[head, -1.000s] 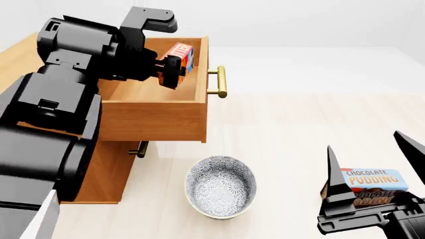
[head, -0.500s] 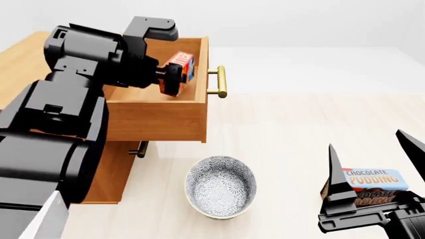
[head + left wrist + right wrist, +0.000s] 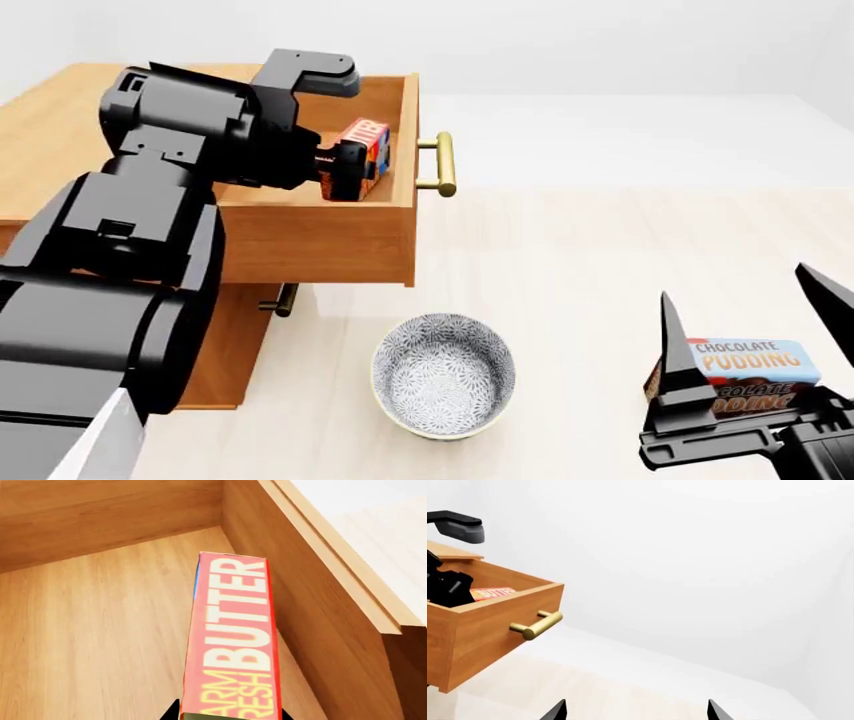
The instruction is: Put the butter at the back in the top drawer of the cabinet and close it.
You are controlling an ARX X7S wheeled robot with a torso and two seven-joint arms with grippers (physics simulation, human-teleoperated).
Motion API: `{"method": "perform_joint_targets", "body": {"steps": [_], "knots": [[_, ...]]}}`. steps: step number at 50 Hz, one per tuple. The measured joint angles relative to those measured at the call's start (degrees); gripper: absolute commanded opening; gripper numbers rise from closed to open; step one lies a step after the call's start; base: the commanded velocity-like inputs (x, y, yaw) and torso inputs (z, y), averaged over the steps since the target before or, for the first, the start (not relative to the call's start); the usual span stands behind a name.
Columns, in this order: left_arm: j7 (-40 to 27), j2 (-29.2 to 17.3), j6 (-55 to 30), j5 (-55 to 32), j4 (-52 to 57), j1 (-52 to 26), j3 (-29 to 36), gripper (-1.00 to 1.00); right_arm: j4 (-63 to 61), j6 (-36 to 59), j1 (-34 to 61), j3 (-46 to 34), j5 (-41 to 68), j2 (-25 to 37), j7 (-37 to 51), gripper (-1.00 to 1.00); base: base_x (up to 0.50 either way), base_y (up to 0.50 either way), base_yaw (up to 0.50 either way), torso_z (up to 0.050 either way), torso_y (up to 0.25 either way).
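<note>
The butter [image 3: 367, 152] is a small rectangular carton, red with yellow lettering, held on edge inside the open top drawer [image 3: 320, 235] of the cabinet [image 3: 80, 130]. In the left wrist view its narrow lettered face [image 3: 233, 645] is turned to the camera and its long axis runs away from the gripper toward the drawer's inner corner, close beside one side wall. The left gripper [image 3: 350, 168] is clamped on the carton's near end; whether the carton touches the drawer floor cannot be told. The drawer is pulled fully out, of light-brown wood with visible grain, fitted with a round brass bar handle [image 3: 445, 164]; the carton is the only item seen in it.

On the pale floor a round patterned bowl [image 3: 443, 374] stands apart from the cabinet. The right gripper [image 3: 747, 330] has its pointed black fingers spread wide, with the chocolate pudding box [image 3: 747, 372] lying beyond them, ungripped.
</note>
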Motion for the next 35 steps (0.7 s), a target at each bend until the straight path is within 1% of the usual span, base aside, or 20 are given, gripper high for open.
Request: {"method": "perform_joint_targets", "body": {"steps": [35], "knots": [[-0.7,0.2,-1.6,0.2,1.0,0.1,-0.2,-1.00,0.0,0.0,-0.4,0.3,0.0,0.0,0.2,1.00,0.00,0.00,0.00,0.000,0.000]]}}
